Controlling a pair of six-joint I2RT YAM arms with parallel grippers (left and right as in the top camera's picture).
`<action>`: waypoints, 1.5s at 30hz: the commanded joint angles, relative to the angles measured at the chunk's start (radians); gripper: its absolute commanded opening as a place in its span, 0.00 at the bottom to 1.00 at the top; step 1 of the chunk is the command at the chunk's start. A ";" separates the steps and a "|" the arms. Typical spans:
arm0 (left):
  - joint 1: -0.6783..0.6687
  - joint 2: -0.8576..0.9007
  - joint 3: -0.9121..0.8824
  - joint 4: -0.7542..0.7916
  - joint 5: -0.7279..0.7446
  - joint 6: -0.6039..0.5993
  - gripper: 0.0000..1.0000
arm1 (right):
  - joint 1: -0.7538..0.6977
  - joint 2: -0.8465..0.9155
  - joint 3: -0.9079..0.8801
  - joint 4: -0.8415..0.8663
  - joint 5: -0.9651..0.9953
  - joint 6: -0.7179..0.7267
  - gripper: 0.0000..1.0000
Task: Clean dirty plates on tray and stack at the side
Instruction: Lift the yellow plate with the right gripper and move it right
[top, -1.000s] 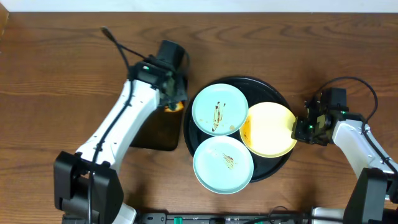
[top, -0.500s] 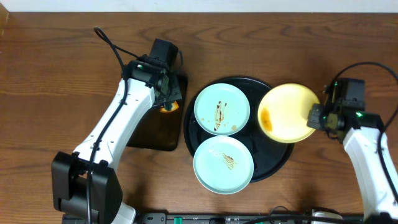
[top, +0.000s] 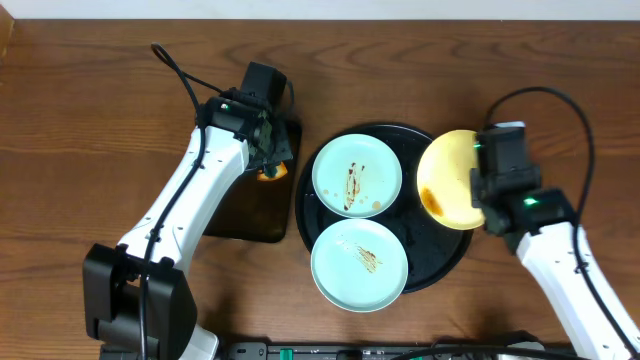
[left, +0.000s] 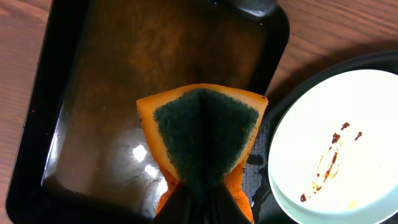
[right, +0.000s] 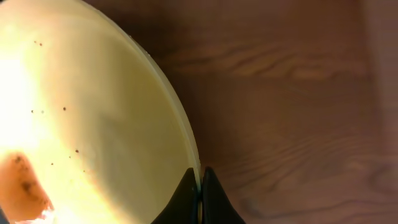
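Observation:
Two mint-green plates with brown smears lie on the black tray (top: 432, 255), one at the back (top: 357, 176) and one at the front (top: 359, 264). The back plate also shows in the left wrist view (left: 339, 143). My right gripper (top: 482, 192) is shut on the rim of the yellow plate (top: 446, 180), held tilted above the tray's right edge. In the right wrist view (right: 199, 186) the jaws pinch that plate's (right: 81, 118) rim; it has a brown smear. My left gripper (top: 270, 160) is shut on an orange and green sponge (left: 202, 134) over the dark rectangular tray (left: 74, 93).
The rectangular tray (top: 250, 210) lies just left of the round tray. Bare wood tabletop (top: 560, 90) lies to the right and behind. Cables run from both arms.
My right arm has lifted the yellow plate off the tray, swung it out to the right, then turned it back to a tilt over the tray's right edge. The left arm barely moved.

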 joint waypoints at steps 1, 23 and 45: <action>0.005 -0.025 0.007 -0.002 -0.013 0.014 0.07 | 0.093 -0.013 0.016 0.017 0.211 -0.037 0.01; 0.005 -0.025 0.007 -0.003 -0.013 0.014 0.07 | 0.484 0.048 0.016 0.066 0.571 -0.375 0.01; 0.005 -0.025 0.007 -0.003 -0.013 0.014 0.08 | -0.005 0.053 0.016 0.127 0.181 0.022 0.01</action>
